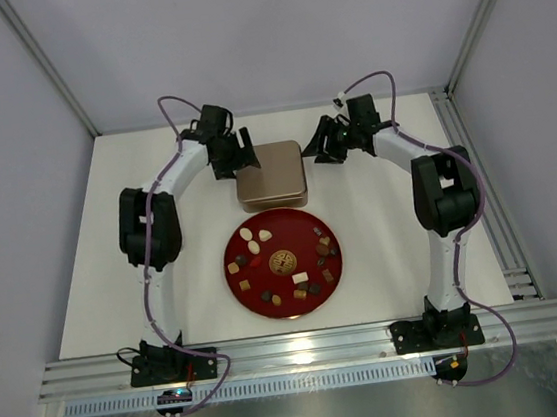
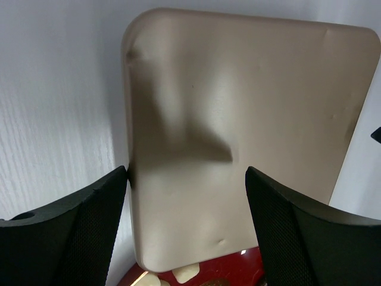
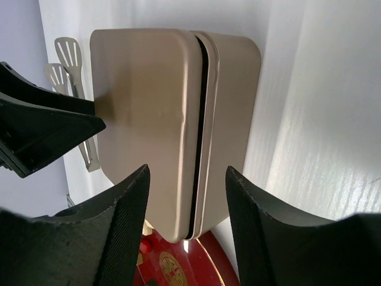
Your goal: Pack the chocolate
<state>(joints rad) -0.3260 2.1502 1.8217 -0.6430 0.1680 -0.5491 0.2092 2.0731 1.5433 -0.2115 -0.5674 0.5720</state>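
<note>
The chocolate, several small dark brown, tan and cream-white pieces, lies spread on a round red plate. Behind the plate stands a shut tan metal tin. My left gripper is open at the tin's left edge. In the left wrist view it straddles the tin's lid, with cream pieces on the plate below. My right gripper is open at the tin's right side. In the right wrist view it faces the tin's side seam.
Metal slotted tongs lie to the left of the tin beside my left gripper's fingers. The plate's gold centre emblem is bare. White table lies either side, with aluminium rails along the near edge and grey enclosure walls around.
</note>
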